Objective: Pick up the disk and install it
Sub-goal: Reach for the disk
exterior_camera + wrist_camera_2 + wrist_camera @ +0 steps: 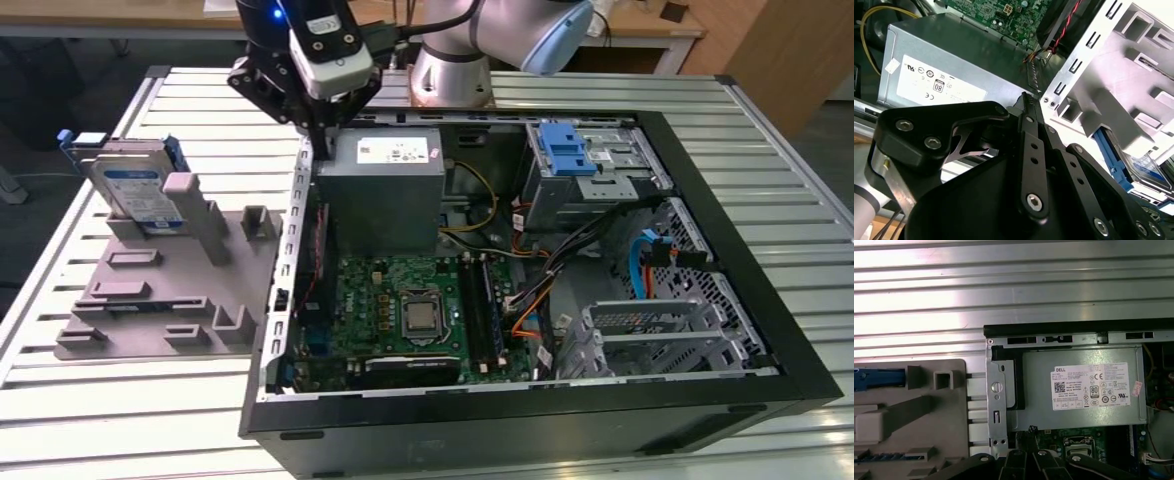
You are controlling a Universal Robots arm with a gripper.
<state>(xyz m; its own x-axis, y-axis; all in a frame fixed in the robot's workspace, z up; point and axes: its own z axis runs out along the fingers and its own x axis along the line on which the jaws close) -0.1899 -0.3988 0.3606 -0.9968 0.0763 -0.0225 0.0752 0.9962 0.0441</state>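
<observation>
I'm watching the gripper point(318, 138) hovering pinched shut, empty, over the rim of the computer case point(561, 425) beside the power supply point(387, 195). The disk point(134, 190) is standing upright in the grey holder point(147, 300), outside that case wall.

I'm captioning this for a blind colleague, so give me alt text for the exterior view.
The robot's gripper, shut and empty, hangs at the edge of an open computer case, beside its grey power supply. On the exterior view's left, the disk stands upright in a grey fixture on the slatted table.
</observation>
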